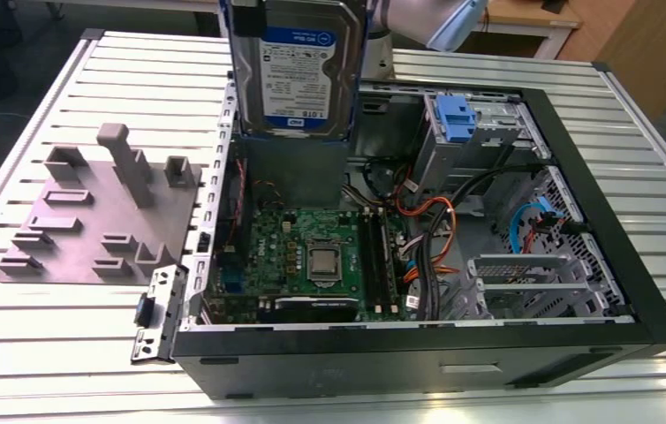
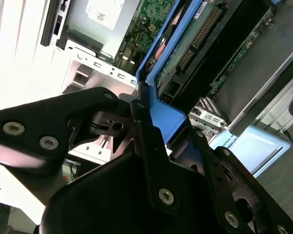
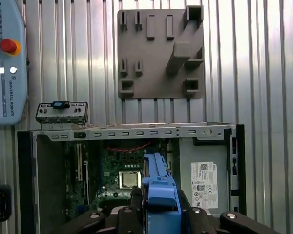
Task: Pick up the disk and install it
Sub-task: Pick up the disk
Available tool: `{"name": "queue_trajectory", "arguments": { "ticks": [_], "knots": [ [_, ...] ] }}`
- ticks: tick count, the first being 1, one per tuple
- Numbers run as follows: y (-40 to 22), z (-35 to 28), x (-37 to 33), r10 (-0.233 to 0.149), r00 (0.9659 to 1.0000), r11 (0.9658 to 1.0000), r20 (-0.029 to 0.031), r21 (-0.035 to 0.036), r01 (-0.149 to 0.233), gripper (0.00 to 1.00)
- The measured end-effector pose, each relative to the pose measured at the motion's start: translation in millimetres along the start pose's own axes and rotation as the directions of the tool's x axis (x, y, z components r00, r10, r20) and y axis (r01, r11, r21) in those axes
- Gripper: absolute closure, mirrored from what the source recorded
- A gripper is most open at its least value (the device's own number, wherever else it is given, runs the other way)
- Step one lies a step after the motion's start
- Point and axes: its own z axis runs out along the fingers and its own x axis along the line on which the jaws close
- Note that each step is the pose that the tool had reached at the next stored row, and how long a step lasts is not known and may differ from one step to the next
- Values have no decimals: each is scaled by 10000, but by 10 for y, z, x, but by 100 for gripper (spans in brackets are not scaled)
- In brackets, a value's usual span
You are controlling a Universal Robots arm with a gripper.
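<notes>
**Exterior view.** The disk (image 1: 291,71) hangs upright above the open computer case (image 1: 427,349), with its label face toward the camera. Its lower edge is over the grey power-supply box (image 1: 298,172) at the far side of the case. A pale link of my arm (image 1: 451,22) rises beyond the far wall of the case. The motherboard (image 1: 309,256) lies exposed inside the case. A grey fixture plate (image 1: 86,221) rests on the slatted table (image 1: 50,353) beside the case, on the exterior view's left.

**Second wrist view.** My gripper (image 2: 163,122) is pressed onto the disk (image 2: 183,48) and pinches it by the blue rail (image 2: 168,119) at its end. One black finger (image 2: 141,117) lies flat against the rail. This view shows the disk edge-on, with the case's green motherboard and connector slots beside it. The interior of the case lies beyond the disk.

**First wrist view.** The camera looks straight down into the case (image 3: 27,161). The disk (image 3: 158,187) appears edge-on as a blue strip between my fingers (image 3: 136,202). It is over the case interior, between the processor (image 3: 130,179) and the labelled power-supply box (image 3: 205,170). The fixture plate (image 3: 161,53) lies well outside the case wall. A small front-panel piece (image 3: 62,112) lies just beside that wall. A teach pendant (image 3: 7,63) with a red button lies further out on the table.
</notes>
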Motion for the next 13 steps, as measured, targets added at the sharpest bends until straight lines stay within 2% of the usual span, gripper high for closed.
{"name": "queue_trajectory", "arguments": {
  "ticks": [7, 13],
  "knots": [
    [-64, 13, 47, 0, 10000, 10000, 1, 13, 0, 64],
    [-224, 23, 43, 1, 10000, 10000, 1, 13, -1, 64]
  ]
}}
